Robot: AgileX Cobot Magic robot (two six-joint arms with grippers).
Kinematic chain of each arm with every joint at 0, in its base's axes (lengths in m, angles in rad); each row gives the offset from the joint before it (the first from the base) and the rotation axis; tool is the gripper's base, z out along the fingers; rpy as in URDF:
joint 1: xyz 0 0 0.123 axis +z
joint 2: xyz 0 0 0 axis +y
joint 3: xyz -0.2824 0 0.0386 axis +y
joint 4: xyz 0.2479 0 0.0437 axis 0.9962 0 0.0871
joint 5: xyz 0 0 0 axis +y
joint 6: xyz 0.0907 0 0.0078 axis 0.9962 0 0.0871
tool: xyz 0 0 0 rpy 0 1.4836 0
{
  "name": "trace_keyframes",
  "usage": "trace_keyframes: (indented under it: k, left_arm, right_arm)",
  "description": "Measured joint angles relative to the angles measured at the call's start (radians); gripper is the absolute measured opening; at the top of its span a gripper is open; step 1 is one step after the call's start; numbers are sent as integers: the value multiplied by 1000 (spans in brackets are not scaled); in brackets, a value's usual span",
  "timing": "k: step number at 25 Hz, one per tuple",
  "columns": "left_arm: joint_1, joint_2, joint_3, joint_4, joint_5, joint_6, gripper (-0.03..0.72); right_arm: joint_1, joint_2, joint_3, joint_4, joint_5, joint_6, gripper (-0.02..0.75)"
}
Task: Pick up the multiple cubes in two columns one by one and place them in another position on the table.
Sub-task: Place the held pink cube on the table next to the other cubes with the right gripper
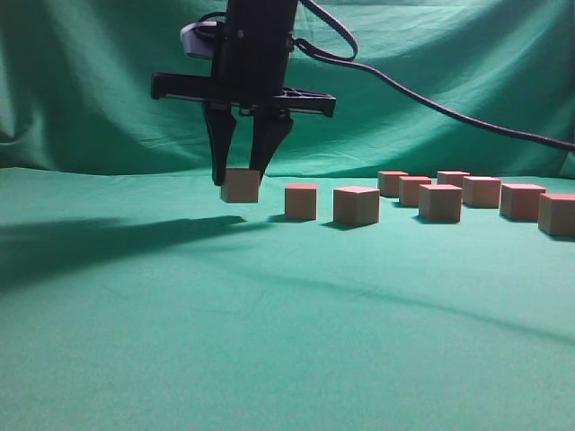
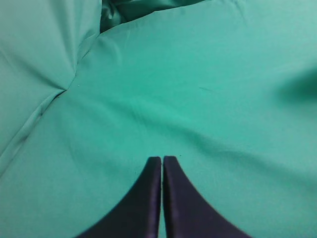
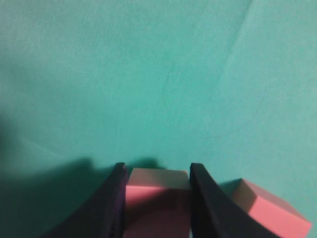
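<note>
My right gripper [image 1: 239, 178] hangs from its black arm at the left of the exterior view and is shut on a tan cube with a pink top [image 1: 241, 189], held slightly above the green cloth. The right wrist view shows this cube [image 3: 157, 198] clamped between the two fingers of the gripper [image 3: 157, 167]. Two placed cubes [image 1: 301, 201] [image 1: 357, 205] stand in a row to its right; the nearer one also shows in the right wrist view [image 3: 270, 210]. Several more cubes stand in two columns at the right [image 1: 440, 203] [image 1: 522, 201]. My left gripper [image 2: 162, 158] is shut and empty over bare cloth.
The green cloth [image 1: 269, 341] covers the table and rises as a backdrop behind. A black cable [image 1: 431, 103] runs from the arm off to the right. The left arm is out of the exterior view.
</note>
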Motion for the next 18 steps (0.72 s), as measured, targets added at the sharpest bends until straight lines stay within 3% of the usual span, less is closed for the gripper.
trace_keyframes:
  k: [17,18]
  left_arm:
    - [0,0,0,0,0,0,0]
    - [0,0,0,0,0,0,0]
  right_arm:
    - [0,32,-2,-6,-10,12,256]
    - [0,32,-2,-6,-10,11,306]
